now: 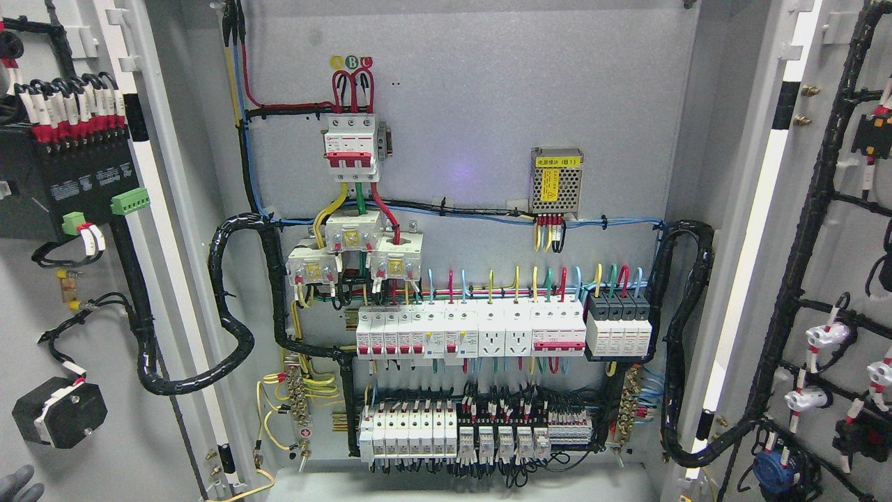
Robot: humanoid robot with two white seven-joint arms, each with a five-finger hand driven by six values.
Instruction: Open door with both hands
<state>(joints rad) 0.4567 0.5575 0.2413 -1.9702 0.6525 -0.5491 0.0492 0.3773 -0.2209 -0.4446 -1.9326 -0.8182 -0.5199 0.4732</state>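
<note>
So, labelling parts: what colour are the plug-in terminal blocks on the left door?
Green, clearest in the head view.

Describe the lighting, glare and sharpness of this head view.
Head view: even, soft light and sharp focus across the back panel; a faint purple glare spot at its centre; the left hand is cropped at the lower-left corner; the door edges lean outward, suggesting wide-angle distortion.

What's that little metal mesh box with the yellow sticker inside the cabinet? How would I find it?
Look at the grey back panel of the open cabinet, upper right of centre. The perforated metal box sits there alone, above the long row of white breakers. It is the only meshed silver casing, with yellow labels on its front.
</note>
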